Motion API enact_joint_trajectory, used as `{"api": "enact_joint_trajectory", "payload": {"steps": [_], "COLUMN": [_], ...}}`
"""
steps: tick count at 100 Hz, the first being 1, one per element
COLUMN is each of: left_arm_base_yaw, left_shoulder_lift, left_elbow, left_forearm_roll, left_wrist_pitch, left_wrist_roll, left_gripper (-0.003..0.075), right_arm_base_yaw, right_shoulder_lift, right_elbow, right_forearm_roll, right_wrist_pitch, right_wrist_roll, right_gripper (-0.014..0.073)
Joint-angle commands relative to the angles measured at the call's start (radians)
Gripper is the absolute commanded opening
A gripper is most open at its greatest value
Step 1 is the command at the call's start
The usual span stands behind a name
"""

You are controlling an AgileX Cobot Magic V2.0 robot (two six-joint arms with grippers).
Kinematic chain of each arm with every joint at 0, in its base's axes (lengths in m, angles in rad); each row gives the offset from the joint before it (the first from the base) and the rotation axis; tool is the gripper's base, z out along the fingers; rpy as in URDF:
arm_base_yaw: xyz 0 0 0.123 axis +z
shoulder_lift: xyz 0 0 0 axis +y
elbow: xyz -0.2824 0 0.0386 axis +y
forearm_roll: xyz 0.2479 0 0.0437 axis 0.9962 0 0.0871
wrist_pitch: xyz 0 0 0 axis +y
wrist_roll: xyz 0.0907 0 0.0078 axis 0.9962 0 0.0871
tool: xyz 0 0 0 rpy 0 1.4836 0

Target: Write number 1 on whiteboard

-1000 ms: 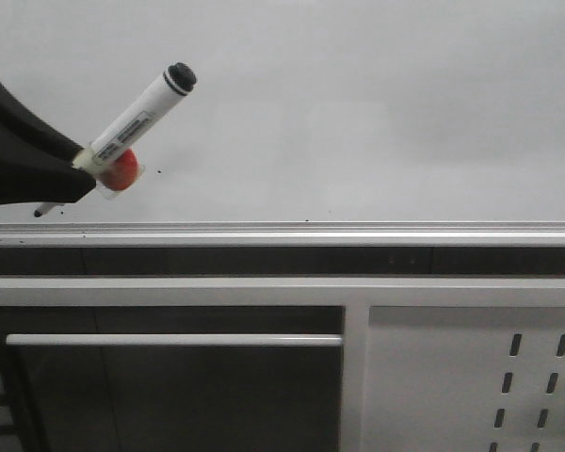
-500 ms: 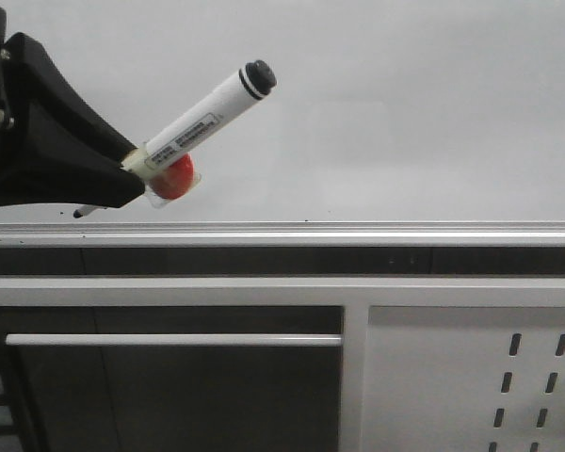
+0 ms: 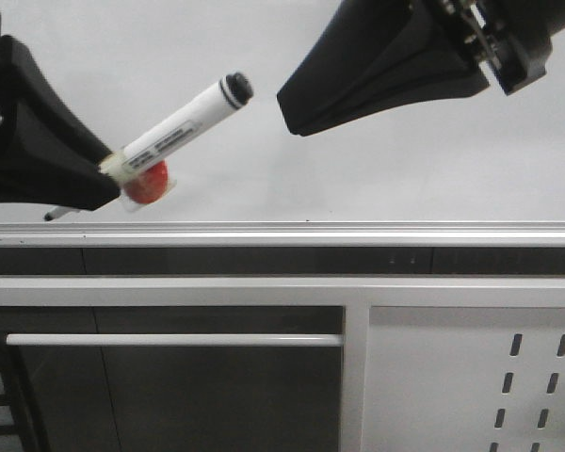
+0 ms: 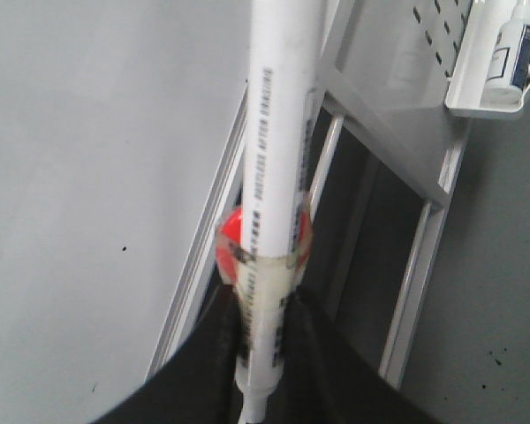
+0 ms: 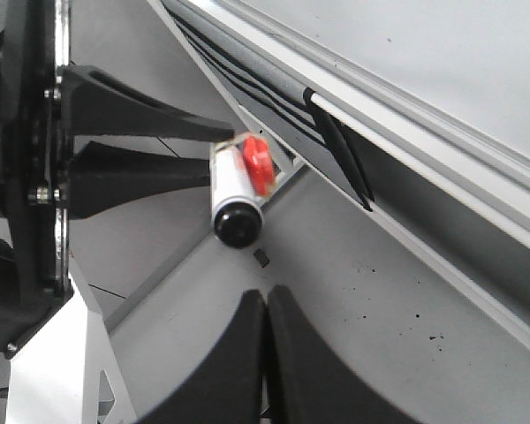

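At about 9 o'clock in the front view, the left gripper (image 3: 99, 184) is closed around a marker (image 3: 184, 121). It grips the tip end, where pale tape and a small red piece (image 3: 147, 184) are wrapped on the barrel. The marker's black rear end (image 3: 236, 87) points toward 2 o'clock, away from the board surface. In the left wrist view the two dark fingers (image 4: 208, 353) press the barrel from both sides just below the tape, and the marker tip (image 4: 253, 412) sticks out between them.

The whiteboard (image 3: 386, 179) fills the upper half of the front view, with its silver frame edge (image 3: 358, 229) running across the middle. I see only tiny dark specks on it; no number 1 is drawn so far, so I judge the writing is not begun.

At 1 o'clock the right gripper (image 3: 292, 118) hangs above the board, near the rear end but apart from it. In the right wrist view its fingers (image 5: 234, 353) lie together with almost no gap and hold nothing.

The marker looks light and stiff, with a smooth plastic barrel that may slip or turn under pressure. The taped part near the tip is probably the best place to hold it. The cap is already off.
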Motion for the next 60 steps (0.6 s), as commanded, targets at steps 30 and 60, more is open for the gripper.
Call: {"api": "enact_joint_trajectory", "payload": {"steps": [30,60], "left_arm_base_yaw": [-0.013,-0.068], "left_shoulder_lift": [-0.01,0.004], "left_elbow": [-0.035,-0.037], "left_forearm_roll": [0.0,0.044], "left_wrist_pitch": [-0.051,-0.063], "left_wrist_roll": [-0.01,-0.002], "left_gripper": [-0.0018,-0.0018], "right_arm_base_yaw": [0.001,0.04], "right_shoulder_lift": [-0.017,0.032], "right_elbow": [-0.039,-0.101], "right_forearm_roll": [0.041,0.056], "right_wrist_pitch": [-0.034,-0.015], "right_wrist_roll": [-0.014,-0.023], "right_gripper": [0.0431,0.0396]}}
